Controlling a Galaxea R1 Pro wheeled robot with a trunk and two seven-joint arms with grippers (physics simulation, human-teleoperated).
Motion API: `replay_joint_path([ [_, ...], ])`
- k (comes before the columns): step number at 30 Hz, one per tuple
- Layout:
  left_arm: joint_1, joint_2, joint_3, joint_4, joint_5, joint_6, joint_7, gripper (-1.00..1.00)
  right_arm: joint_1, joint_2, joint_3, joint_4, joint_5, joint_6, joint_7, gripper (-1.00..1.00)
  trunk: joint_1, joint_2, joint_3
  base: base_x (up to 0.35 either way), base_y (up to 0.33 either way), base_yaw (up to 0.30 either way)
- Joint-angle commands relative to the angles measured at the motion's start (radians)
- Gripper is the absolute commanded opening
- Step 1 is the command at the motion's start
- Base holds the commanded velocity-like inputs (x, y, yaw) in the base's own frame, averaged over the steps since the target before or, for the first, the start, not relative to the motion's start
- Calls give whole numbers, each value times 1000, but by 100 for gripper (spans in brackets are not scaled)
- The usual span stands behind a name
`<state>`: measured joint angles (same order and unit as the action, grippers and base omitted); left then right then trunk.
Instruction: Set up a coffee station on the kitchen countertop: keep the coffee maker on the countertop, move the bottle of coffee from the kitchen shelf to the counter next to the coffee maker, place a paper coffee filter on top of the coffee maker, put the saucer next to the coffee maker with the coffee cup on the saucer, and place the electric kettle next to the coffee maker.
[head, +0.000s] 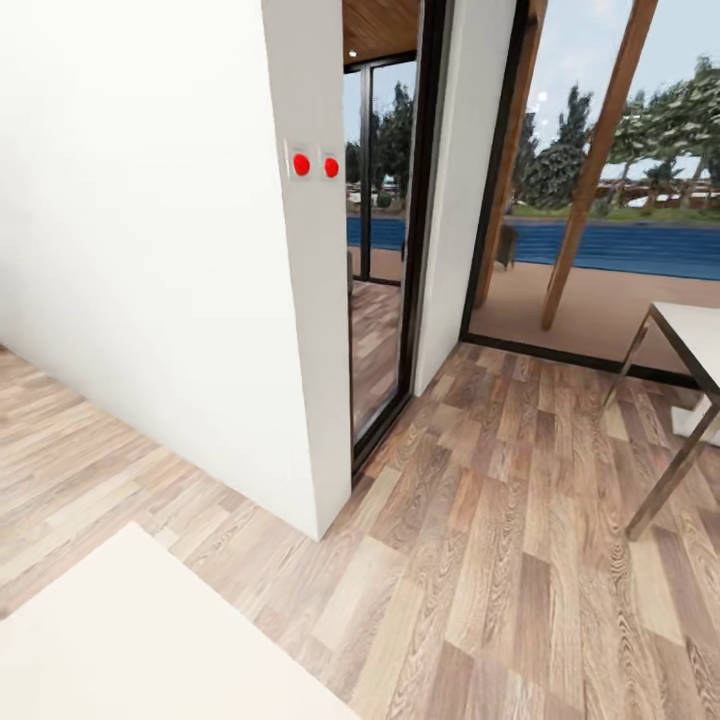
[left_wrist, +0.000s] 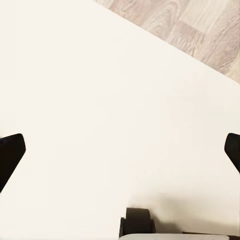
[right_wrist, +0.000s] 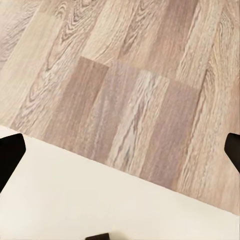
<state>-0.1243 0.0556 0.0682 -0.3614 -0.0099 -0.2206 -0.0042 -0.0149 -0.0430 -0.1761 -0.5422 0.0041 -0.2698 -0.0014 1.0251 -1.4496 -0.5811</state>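
- I'm looking from the head camera at a white wall corner (head: 300, 400) with two red buttons (head: 316, 166) on its narrow face, and wood plank floor (head: 500, 560) spreading out below.
- A cream-white flat surface (head: 130, 640) fills the near left corner, cut off by the frame edge, so I can't tell what it belongs to.
- A table (head: 690, 340) on slim metal legs is cropped at the right; beyond the glass I see a deck and blue water.
- My left gripper (left_wrist: 120, 150) hangs over that white surface, fingertips spread wide, nothing between them.
- My right gripper (right_wrist: 120, 150) is likewise spread and empty, over the surface's edge and the floor.
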Motion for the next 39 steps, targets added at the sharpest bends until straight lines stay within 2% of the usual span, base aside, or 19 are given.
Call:
replay_joint_path([
  [1,-1,0,3,1,-1,-3,0,100,0,0,-1,1,0,-3,0,100,0,0,-1,26,-181,270],
  [9,-1,0,2,1,-1,-3,1,100,0,0,-1,1,0,-3,0,100,0,0,-4,34,-164,271],
  [39,-1,0,2,1,-1,-3,1,100,0,2,0,1,0,-3,0,100,0,0,-16,1,-4,271],
])
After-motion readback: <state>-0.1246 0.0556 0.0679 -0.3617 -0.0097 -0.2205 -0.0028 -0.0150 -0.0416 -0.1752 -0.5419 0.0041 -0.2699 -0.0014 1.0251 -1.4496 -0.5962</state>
